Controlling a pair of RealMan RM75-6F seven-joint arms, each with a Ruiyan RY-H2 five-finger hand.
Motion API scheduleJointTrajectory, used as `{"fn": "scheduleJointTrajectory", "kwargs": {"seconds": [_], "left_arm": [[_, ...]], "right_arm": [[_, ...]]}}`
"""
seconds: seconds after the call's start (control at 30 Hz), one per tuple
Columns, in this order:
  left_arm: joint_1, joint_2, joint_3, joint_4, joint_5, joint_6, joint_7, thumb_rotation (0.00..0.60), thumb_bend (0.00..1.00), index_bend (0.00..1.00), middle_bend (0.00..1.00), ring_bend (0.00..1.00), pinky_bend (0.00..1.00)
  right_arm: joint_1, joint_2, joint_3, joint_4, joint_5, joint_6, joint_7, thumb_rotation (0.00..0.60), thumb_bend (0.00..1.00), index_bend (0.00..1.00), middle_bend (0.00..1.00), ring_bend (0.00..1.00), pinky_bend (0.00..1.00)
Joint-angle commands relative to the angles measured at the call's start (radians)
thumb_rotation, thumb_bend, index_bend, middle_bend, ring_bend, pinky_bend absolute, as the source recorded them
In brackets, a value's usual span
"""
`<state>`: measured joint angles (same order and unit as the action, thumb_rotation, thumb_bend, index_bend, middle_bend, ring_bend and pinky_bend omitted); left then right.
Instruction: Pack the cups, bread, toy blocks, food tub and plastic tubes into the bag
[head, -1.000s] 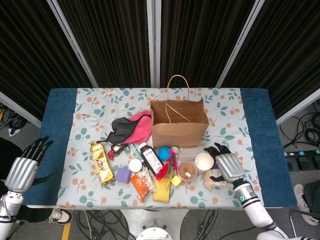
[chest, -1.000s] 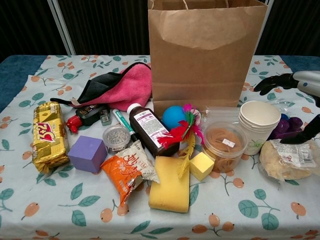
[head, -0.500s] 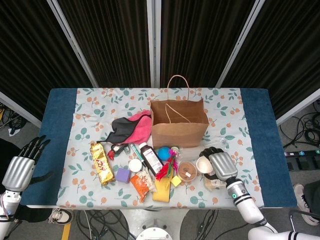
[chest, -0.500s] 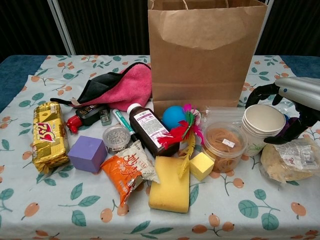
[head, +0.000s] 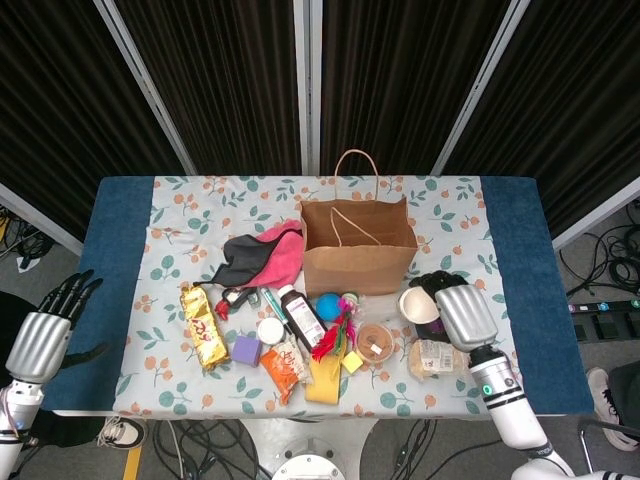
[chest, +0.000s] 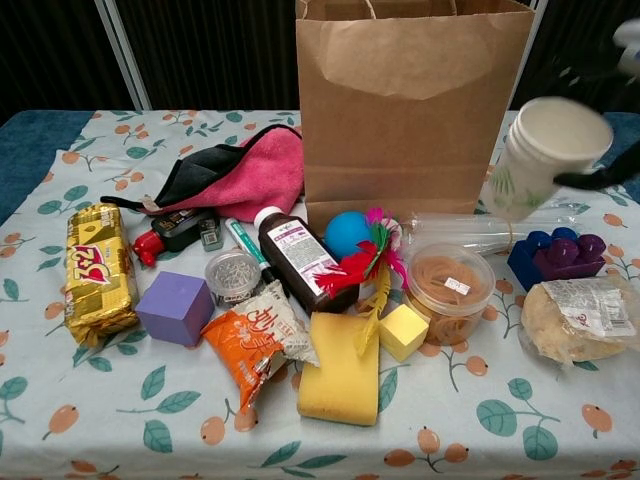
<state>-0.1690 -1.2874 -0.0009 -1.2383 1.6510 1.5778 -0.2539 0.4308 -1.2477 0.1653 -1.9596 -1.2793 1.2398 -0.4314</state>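
Beside the upright brown paper bag (chest: 413, 100) — mouth open — the right hand (head: 462, 313) grips tilted stacked paper cups (chest: 545, 153) clear of the table; left hand (head: 42, 338) idle, fingers spread — offside

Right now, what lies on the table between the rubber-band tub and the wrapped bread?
Nothing: in the chest view only bare floral cloth separates the tub from the bread. The toy blocks sit further back.

Cups (chest: 545, 155) – seemingly airborne – right of bag (chest: 410, 100)
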Motion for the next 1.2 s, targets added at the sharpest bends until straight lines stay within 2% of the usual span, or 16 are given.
{"fn": "scheduleJointTrajectory", "kwargs": {"seconds": [0.03, 0.2, 0.37, 0.5, 0.7, 0.77, 0.9, 0.97, 1.03, 1.2], "left_arm": [[-0.001, 0.001, 0.002, -0.002, 0.000, -0.004, 0.000, 0.600, 0.03, 0.13, 0.15, 0.08, 0.20], [-0.006, 0.011, -0.003, -0.007, 0.000, -0.004, -0.002, 0.600, 0.03, 0.13, 0.16, 0.08, 0.20], [-0.015, 0.018, -0.014, -0.014, -0.012, -0.014, -0.006, 0.600, 0.03, 0.13, 0.15, 0.08, 0.20], [-0.022, 0.016, -0.017, -0.012, -0.015, -0.025, -0.005, 0.600, 0.03, 0.13, 0.15, 0.08, 0.20], [-0.028, 0.012, -0.019, -0.003, -0.022, -0.036, -0.006, 0.600, 0.03, 0.13, 0.16, 0.08, 0.20], [-0.028, 0.012, -0.020, 0.001, -0.024, -0.037, -0.008, 0.600, 0.03, 0.13, 0.16, 0.08, 0.20], [-0.025, 0.011, -0.019, 0.006, -0.028, -0.036, -0.011, 0.600, 0.03, 0.13, 0.16, 0.08, 0.20], [-0.024, 0.010, -0.019, 0.007, -0.029, -0.035, -0.013, 0.600, 0.03, 0.13, 0.16, 0.08, 0.20], [-0.024, 0.009, -0.018, 0.008, -0.029, -0.034, -0.015, 0.600, 0.03, 0.13, 0.15, 0.08, 0.20], [-0.026, 0.008, -0.016, 0.006, -0.020, -0.031, -0.015, 0.600, 0.03, 0.13, 0.15, 0.08, 0.20]], "right_arm": [[-0.018, 0.098, 0.064, -0.093, -0.058, 0.075, 0.041, 0.600, 0.14, 0.45, 0.32, 0.25, 0.34], [0.002, 0.162, 0.151, -0.131, -0.035, 0.102, 0.078, 0.600, 0.14, 0.45, 0.33, 0.25, 0.34], [0.063, 0.157, 0.226, -0.112, 0.024, 0.088, 0.080, 0.600, 0.15, 0.45, 0.33, 0.25, 0.34], [0.126, 0.116, 0.256, -0.087, 0.079, 0.054, 0.064, 0.600, 0.16, 0.45, 0.33, 0.25, 0.34], [0.222, 0.026, 0.270, -0.011, 0.173, 0.004, 0.005, 0.600, 0.16, 0.45, 0.31, 0.23, 0.33], [0.246, 0.004, 0.270, 0.007, 0.195, -0.012, 0.000, 0.600, 0.14, 0.41, 0.28, 0.19, 0.28], [0.274, -0.001, 0.267, 0.006, 0.228, -0.050, 0.012, 0.600, 0.01, 0.14, 0.08, 0.01, 0.06], [0.274, 0.002, 0.269, 0.002, 0.222, -0.045, 0.027, 0.600, 0.00, 0.05, 0.02, 0.00, 0.01], [0.266, 0.008, 0.271, -0.004, 0.209, -0.025, 0.046, 0.600, 0.00, 0.01, 0.00, 0.00, 0.00], [0.219, 0.049, 0.263, -0.033, 0.165, 0.036, 0.088, 0.600, 0.00, 0.00, 0.00, 0.00, 0.00]]}}
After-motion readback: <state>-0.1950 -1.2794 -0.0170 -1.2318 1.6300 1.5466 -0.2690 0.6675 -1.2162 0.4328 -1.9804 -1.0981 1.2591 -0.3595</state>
